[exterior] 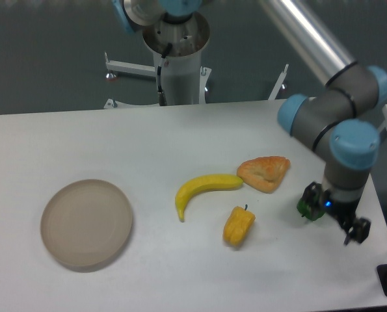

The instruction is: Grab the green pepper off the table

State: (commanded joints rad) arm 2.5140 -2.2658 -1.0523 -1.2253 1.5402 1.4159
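Claw (pixel 335 220) beside green pepper (pixel 304 207) (mostly hidden), table (pixel 180 130).

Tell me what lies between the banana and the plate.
Nothing: only bare table lies between the banana and the plate in the fixed camera view.

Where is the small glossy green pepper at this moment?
The small glossy green pepper lies on the white table near its right edge, partly hidden by the gripper, right of the yellow-orange pepper.

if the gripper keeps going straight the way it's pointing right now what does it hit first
Probably the bare table. The gripper points down and toward the near right, past the green pepper, which sits to its left mostly hidden by the wrist. Depth is unclear.
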